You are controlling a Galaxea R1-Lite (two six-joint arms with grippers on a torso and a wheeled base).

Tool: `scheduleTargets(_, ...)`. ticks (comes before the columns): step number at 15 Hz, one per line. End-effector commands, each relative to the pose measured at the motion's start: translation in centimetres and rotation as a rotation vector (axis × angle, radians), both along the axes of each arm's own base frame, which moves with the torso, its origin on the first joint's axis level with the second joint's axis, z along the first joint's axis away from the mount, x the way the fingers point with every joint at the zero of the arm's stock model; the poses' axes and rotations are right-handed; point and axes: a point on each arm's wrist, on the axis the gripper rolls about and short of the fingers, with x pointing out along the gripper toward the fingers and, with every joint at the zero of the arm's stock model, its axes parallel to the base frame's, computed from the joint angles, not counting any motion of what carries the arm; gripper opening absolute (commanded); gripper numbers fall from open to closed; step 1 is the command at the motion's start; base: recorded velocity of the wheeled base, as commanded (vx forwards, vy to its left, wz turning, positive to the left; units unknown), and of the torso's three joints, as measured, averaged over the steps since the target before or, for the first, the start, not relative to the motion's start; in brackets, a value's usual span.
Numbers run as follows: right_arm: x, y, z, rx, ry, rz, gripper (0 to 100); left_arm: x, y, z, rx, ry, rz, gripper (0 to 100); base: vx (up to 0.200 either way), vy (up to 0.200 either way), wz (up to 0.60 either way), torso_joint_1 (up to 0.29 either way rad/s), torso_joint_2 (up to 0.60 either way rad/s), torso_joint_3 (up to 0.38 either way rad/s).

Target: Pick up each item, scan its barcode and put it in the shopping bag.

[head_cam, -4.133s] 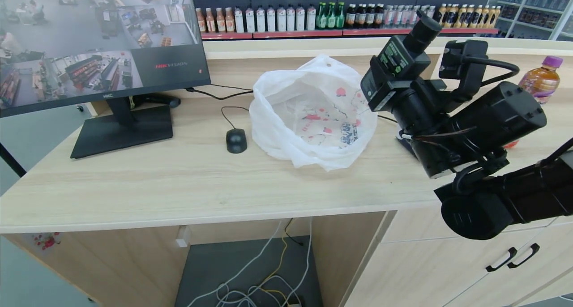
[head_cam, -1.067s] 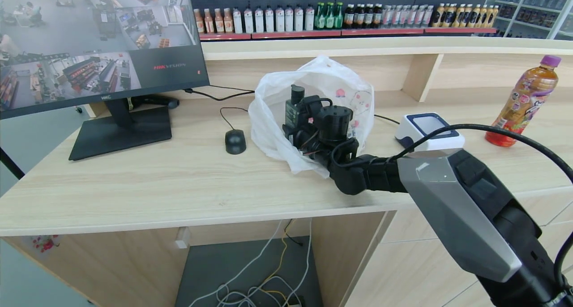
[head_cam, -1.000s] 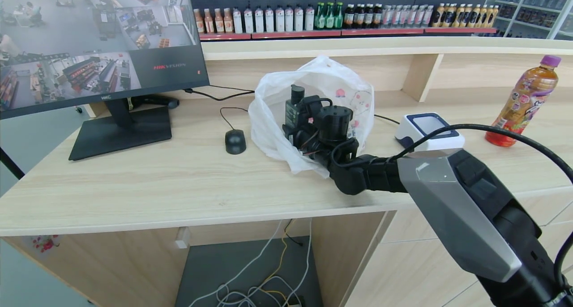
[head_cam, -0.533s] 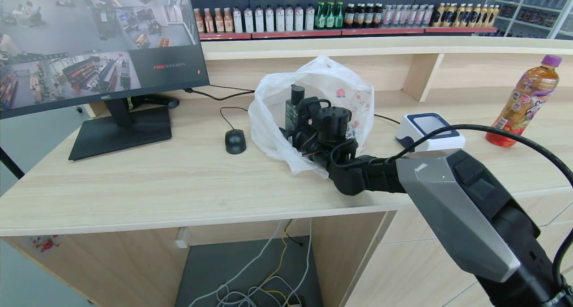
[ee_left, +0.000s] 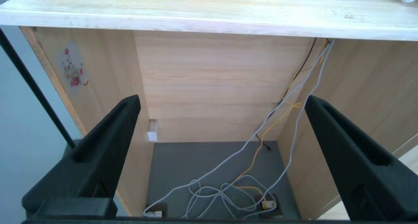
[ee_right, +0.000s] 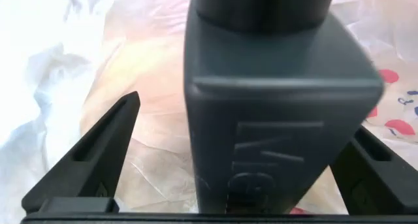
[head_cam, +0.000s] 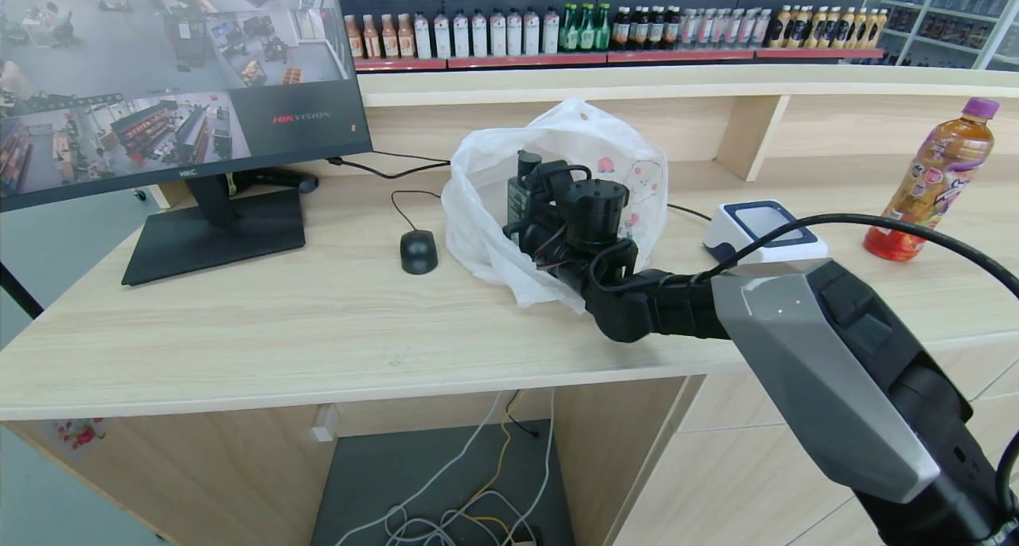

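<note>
Bench (head_cam: 239, 323): pale wood grain. A monitor (head_cam: 159, 76) and a mouse (head_cam: 419, 251) are set at its left, and a shop shelf (head_cam: 605, 52) of drinks is seen behind.

Shopping bag (head_cam: 486, 212): slumped open mid-bench. Its thin wall could be snagged and dragged when the right pincer (ee_right: 245, 119) is lifted out.

Dark bottle (ee_right: 274, 106): inside the bag between that pincer's spread fingers, judged released. It may be tipped if brushed.

Left pincer (ee_left: 222, 103): open, in front of the bench edge.

Orange drink bottle (head_cam: 927, 188): unbagged at the right end, beyond the scanner (head_cam: 764, 232).
</note>
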Motion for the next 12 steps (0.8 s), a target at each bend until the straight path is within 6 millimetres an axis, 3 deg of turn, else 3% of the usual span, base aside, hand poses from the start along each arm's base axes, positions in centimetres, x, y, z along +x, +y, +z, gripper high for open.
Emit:
scheduleTargets(1,-0.5,-0.3,1.6,0.017,-0.028,0.001,100,0.0,0.0,0.0,0.0,0.0,0.001,100,0.0,0.0,0.0,0.0,0.0,0.0)
scheduleTargets(7,-1.7,-1.0,5.7,0.068,-0.121,-0.003,100,0.0,0.0,0.0,0.0,0.0,0.001,100,0.0,0.0,0.0,0.0,0.0,0.0)
scheduleTargets(12,-4.1,-2.1,11.0,0.118,-0.214,-0.001,100,0.0,0.0,0.0,0.0,0.0,0.001,100,0.0,0.0,0.0,0.0,0.0,0.0)
